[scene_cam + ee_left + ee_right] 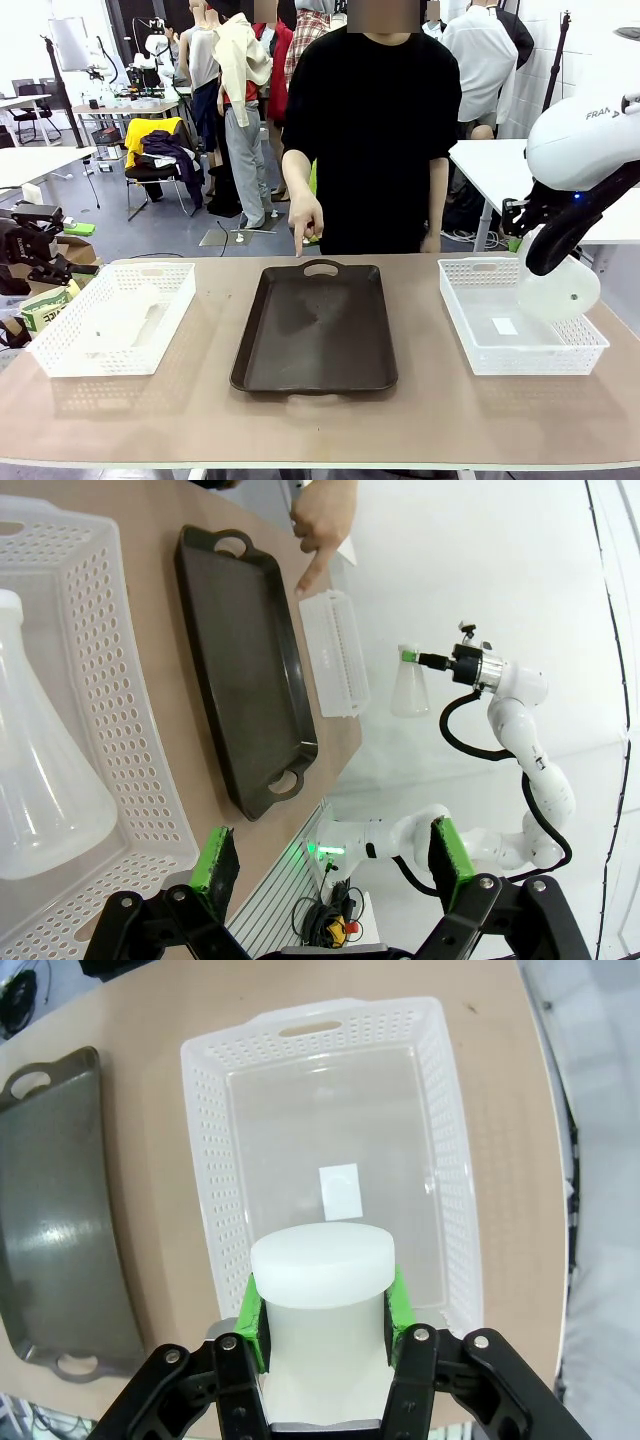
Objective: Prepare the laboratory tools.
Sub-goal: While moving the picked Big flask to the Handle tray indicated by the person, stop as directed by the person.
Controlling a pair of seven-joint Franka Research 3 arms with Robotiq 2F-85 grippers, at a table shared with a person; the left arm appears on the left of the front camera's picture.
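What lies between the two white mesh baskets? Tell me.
A dark brown rectangular tray lies on the table between the left white mesh basket and the right white mesh basket, as the front view shows.

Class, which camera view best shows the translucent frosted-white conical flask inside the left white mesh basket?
The left wrist view: the flask is close, its neck and sloping wall plain. The front view gives a faint pale shape behind mesh. The right wrist view faces the other white mesh basket.
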